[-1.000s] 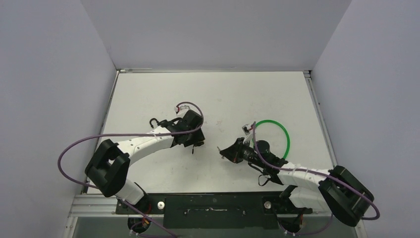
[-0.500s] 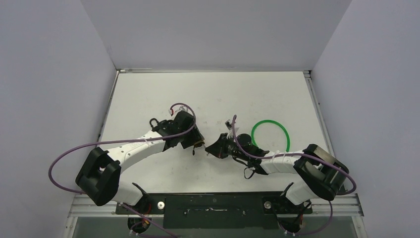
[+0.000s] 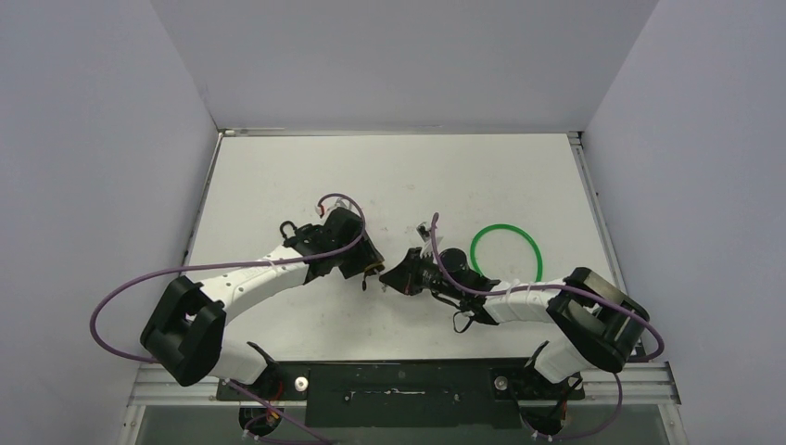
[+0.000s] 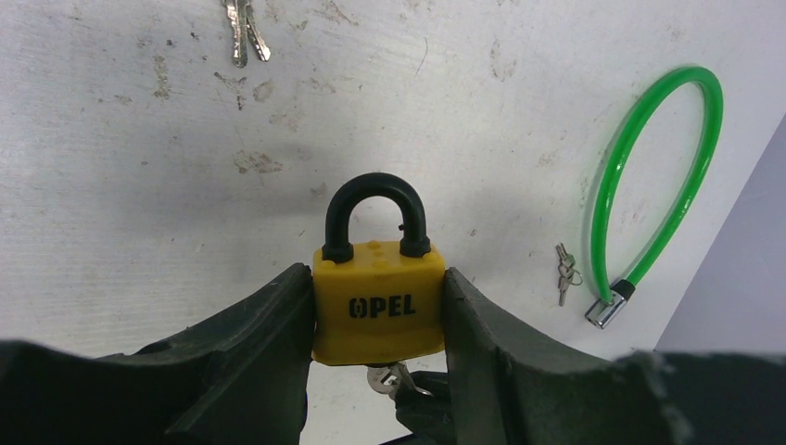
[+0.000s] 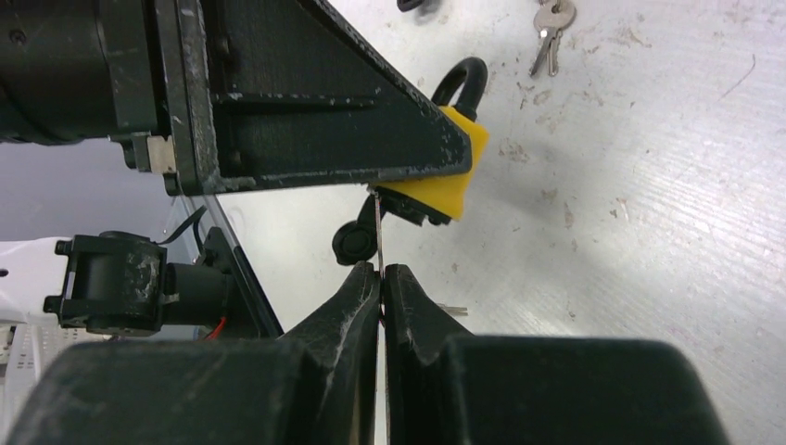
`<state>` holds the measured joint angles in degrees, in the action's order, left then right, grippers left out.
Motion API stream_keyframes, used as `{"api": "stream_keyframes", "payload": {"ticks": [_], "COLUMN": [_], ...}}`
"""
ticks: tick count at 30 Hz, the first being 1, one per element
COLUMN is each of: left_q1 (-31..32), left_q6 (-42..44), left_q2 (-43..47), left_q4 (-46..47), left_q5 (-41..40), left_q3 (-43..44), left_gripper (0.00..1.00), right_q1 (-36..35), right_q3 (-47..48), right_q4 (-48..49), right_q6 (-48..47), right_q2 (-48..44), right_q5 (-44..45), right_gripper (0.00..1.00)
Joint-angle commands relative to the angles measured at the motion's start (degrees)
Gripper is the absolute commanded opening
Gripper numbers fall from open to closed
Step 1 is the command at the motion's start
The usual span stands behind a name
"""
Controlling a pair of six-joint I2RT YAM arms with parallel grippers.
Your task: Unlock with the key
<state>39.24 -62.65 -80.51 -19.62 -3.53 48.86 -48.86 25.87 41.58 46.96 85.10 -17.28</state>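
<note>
A yellow OPEL padlock (image 4: 378, 301) with a closed black shackle (image 4: 375, 199) is clamped between the fingers of my left gripper (image 4: 375, 357), which holds it above the table. It also shows in the right wrist view (image 5: 443, 181). My right gripper (image 5: 381, 272) is shut on a thin silver key (image 5: 376, 232) whose tip meets the underside of the padlock. The key's head (image 4: 408, 380) shows just below the padlock body in the left wrist view. In the top view the two grippers meet at mid-table, left (image 3: 369, 267) and right (image 3: 394, 276).
A green cable lock loop (image 3: 506, 250) lies on the table to the right, with a chrome end (image 4: 604, 311) and a small key bunch (image 4: 564, 273) beside it. Another pair of loose keys (image 4: 244, 32) lies farther out. Walls enclose the table on three sides.
Over the last second my right gripper moved left with the key up to the padlock. My left gripper shifted slightly. Since half a second ago, almost nothing has moved.
</note>
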Motion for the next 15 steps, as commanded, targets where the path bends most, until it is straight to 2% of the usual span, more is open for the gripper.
{"api": "stream_keyframes", "payload": {"ticks": [1, 15], "left_q1": [-0.44, -1.12], "left_q6": [-1.39, -2.07], "left_q2": [3.06, 4.17], "left_q4": [5.17, 4.92], "left_q5": [1.76, 0.87], "left_q3": [0.24, -0.69], "left_gripper": [0.0, 0.0], "right_q1": [-0.36, -0.01], "right_q3": [3.46, 2.76], "right_q4": [0.89, -1.5], "right_q6": [0.19, 0.82], "right_q2": [1.13, 0.69], "right_q5": [1.45, 3.06], "right_gripper": [0.0, 0.0]}}
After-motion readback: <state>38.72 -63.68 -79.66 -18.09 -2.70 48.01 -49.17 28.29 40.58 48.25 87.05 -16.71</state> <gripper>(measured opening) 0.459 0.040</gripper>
